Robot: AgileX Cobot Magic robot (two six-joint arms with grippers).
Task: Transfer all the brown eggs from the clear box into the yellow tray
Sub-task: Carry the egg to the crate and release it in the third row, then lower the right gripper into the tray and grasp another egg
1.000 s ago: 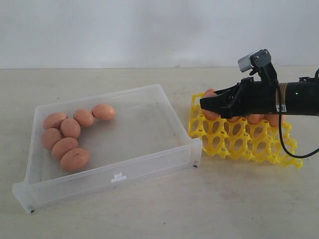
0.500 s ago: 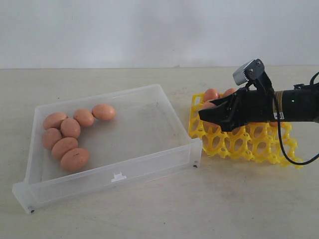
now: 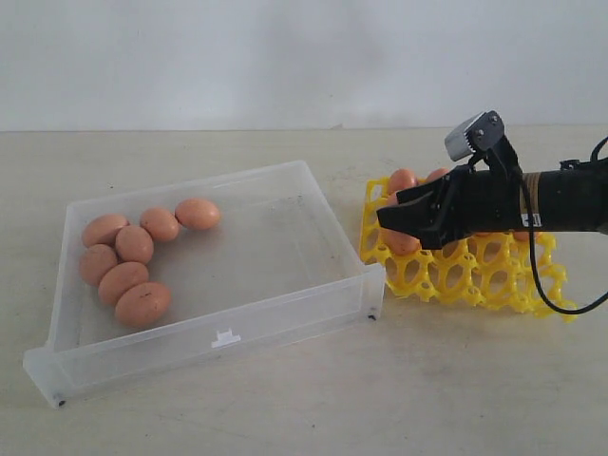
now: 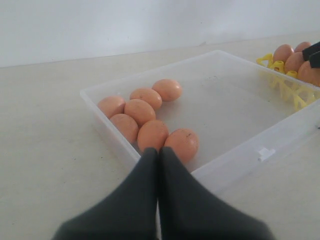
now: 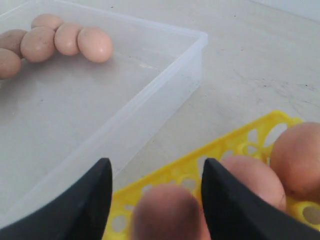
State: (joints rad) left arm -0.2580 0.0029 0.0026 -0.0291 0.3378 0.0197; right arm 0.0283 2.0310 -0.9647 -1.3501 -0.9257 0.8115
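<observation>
Seven brown eggs (image 3: 134,244) lie bunched together at the left end of the clear box (image 3: 285,309), touching one another, while the rest of its floor is bare. My left end effector (image 4: 158,152) is closed with its dark fingers pressed together and nothing between them. It hangs just outside the box wall nearest those eggs. The box stands on the pale table (image 3: 285,408), and the yellow tray (image 3: 456,280) is just beside its right end. More brown eggs fill cups along the tray's far side. My right end effector (image 3: 385,215) reaches in from the right over the tray's left edge. It is spread open astride one egg (image 5: 167,212) resting in a cup, with a gap showing beside one finger.
</observation>
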